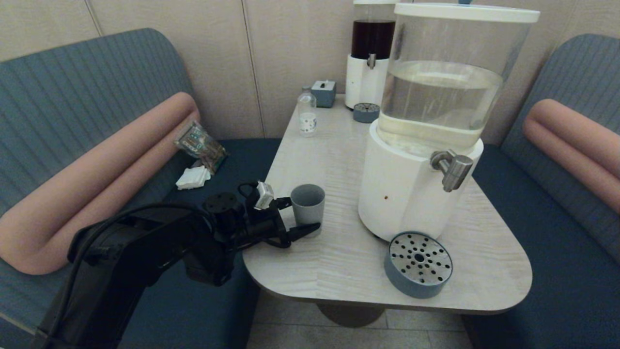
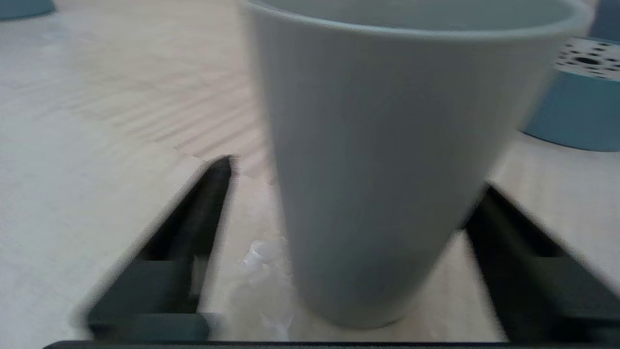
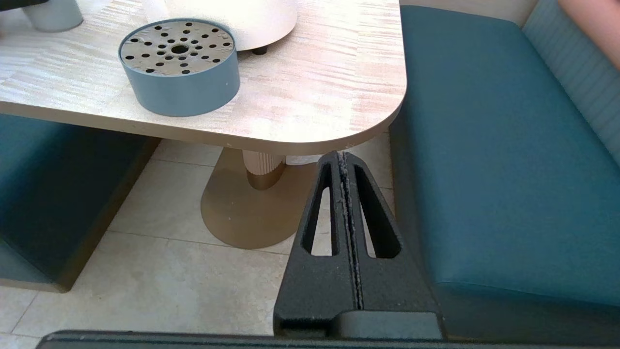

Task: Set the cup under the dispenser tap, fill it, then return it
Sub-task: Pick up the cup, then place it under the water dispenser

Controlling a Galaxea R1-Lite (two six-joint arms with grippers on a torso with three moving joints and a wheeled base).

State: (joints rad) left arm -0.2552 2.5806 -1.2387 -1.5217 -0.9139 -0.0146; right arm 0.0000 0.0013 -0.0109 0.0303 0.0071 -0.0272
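The grey-blue cup [image 1: 308,201] stands upright on the table [image 1: 339,271], left of the large white-based dispenser [image 1: 404,194]. My left gripper [image 1: 300,215] is open around the cup's lower half, one finger on each side. In the left wrist view the cup [image 2: 387,169] fills the space between the black fingers [image 2: 203,213]; the left gripper [image 2: 353,179] shows a gap on one side. The brushed-steel tap [image 1: 453,169] points down over a round blue drip tray [image 1: 419,264]. My right gripper [image 3: 341,157] is shut and empty, below the table's near right corner.
At the back of the table stand a dark-liquid dispenser [image 1: 370,53], a second small drip tray [image 1: 366,112], a blue box [image 1: 323,93] and a small clear bottle [image 1: 307,114]. A snack packet [image 1: 201,143] and napkins [image 1: 193,178] lie on the left bench.
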